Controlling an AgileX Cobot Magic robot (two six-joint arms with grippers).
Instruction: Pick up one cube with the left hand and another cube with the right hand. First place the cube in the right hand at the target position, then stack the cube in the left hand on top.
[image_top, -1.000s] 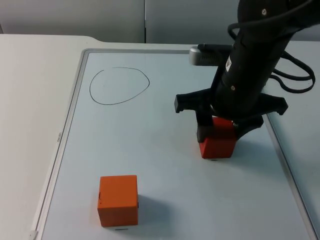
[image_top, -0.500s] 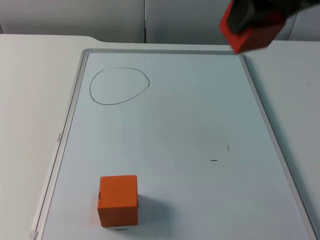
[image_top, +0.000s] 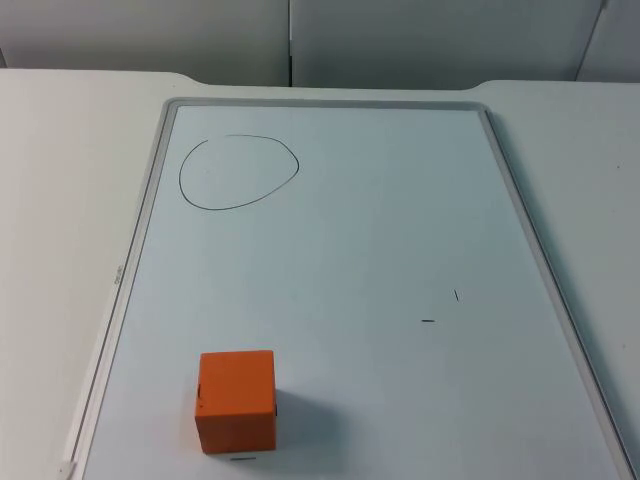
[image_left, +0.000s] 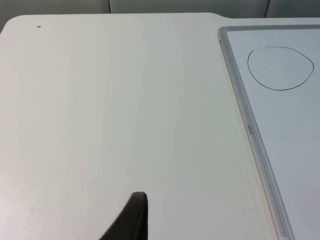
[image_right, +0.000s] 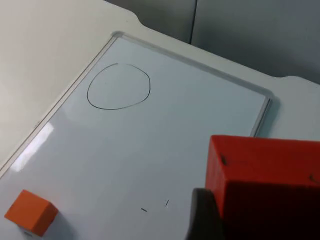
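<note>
An orange cube rests on the whiteboard near its front left corner; the right wrist view has that orange cube far below. A hand-drawn black circle marks the board's back left area, and the circle is also in the right wrist view. My right gripper is shut on a red cube, held high above the board, with a dark finger against the cube's side. My left gripper waits over bare table beside the board's left frame.
The whiteboard has a raised grey frame all round. Two short pen ticks mark the spot where the red cube stood. White table top spreads to the left of the board, and a grey partition wall closes the back.
The right arm lifted the red cube off the board, rose toward the upper right and left the top view. The orange cube has not moved.
</note>
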